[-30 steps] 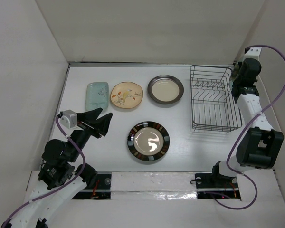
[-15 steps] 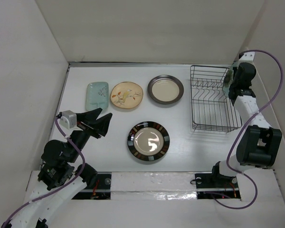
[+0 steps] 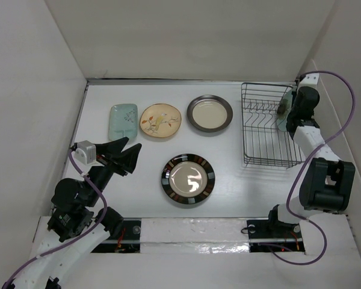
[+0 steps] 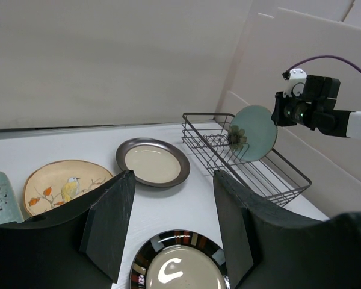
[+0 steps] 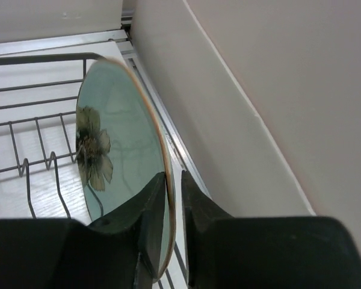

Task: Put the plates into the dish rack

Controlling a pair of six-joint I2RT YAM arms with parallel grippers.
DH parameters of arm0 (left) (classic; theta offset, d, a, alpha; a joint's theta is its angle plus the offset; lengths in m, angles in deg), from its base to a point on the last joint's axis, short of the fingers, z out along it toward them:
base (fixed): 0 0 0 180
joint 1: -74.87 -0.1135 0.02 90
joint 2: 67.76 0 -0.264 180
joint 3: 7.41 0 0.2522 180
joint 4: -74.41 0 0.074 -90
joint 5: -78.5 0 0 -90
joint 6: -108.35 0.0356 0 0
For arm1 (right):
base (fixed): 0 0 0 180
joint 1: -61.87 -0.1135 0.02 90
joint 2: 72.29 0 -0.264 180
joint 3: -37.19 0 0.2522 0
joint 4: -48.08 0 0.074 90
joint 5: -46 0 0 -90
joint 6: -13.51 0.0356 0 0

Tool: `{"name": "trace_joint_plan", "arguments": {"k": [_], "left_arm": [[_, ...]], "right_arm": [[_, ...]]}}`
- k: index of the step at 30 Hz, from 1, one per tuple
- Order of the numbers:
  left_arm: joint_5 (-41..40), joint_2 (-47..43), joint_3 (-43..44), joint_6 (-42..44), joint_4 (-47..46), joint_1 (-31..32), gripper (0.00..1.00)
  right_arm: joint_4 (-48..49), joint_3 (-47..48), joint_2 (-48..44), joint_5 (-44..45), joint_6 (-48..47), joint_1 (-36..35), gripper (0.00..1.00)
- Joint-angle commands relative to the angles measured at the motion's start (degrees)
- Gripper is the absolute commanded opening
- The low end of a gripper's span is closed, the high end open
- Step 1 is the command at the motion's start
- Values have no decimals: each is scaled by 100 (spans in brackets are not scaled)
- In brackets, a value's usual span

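My right gripper (image 5: 173, 198) is opening at the rim of the pale-green round plate (image 5: 111, 150), on edge over the right side of the dark wire dish rack (image 3: 271, 126); the plate also shows in the left wrist view (image 4: 254, 132) and the top view (image 3: 284, 111). My left gripper (image 4: 171, 223) is open and empty, above the table near the striped-rim plate (image 3: 188, 179). The pale-green rectangular plate (image 3: 123, 121), cream-yellow floral plate (image 3: 160, 121) and brown-rimmed cream plate (image 3: 210, 113) lie flat in a row at the back.
White walls enclose the table on three sides; the right wall (image 5: 246, 90) is close beside the round plate and rack. The rack's upright prongs (image 5: 24, 171) stand just left of the plate.
My right gripper has lowered the pale-green round plate at the rack's right edge. The left arm has barely moved.
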Motion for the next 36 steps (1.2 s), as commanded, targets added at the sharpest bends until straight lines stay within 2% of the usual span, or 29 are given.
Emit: {"name": "trace_joint_plan", "arguments": {"k": [1,6,10,12,14,15,17,18,20,21,22,24,27,29,31,32,33,36], "left_arm": [[-51,-42,173,-32,-214,-25,52],[-86,-24,156,-32,-223,-25,52],[-42,20,156,-32,-232,-25,52],[-104,46,138,-32,-223,-25,52],[-148,116,147,-23,-205,-25,52],[-148,125,147,-23,-197,-25,48],[-200,152,129,-6,-205,-25,41],[-253,178,129,-6,-197,-25,30],[-332,257,138,-6,-162,-25,15],[-350,275,147,-6,-153,-25,3],[-411,283,138,-6,-161,-25,0],[-490,345,121,-6,-161,-25,0],[-543,442,138,21,-135,-25,0],[-631,512,121,21,-152,-25,0],[-727,591,129,21,-109,-25,7],[-728,635,138,12,-91,-25,12],[-719,635,155,12,-82,-25,21],[-815,635,121,12,-143,-25,39]], "right_arm": [[1118,-137,-160,212,202,-25,25],[1408,-331,-274,230,228,-77,34],[1180,-15,-265,563,544,-148,43],[1127,134,-423,660,737,-288,52],[803,485,-650,713,992,-525,55],[680,591,-748,617,1332,-621,58],[346,768,-906,189,1729,-1041,57],[266,794,-985,-6,2053,-1227,37],[47,864,-943,-523,2328,-1901,11],[-41,899,-803,-657,2633,-2158,0],[-120,917,-688,-858,2758,-2413,0],[-139,961,-373,-1281,3222,-3175,0],[-182,1215,523,-1440,3873,-4055,0],[-139,1304,1192,-1327,4313,-4400,0],[393,1190,1570,-1238,4999,-4760,5],[519,1198,1963,-1247,5210,-4832,9],[573,1251,2167,-1308,5586,-4893,21],[713,1444,2703,-1072,6211,-5096,46]]}}
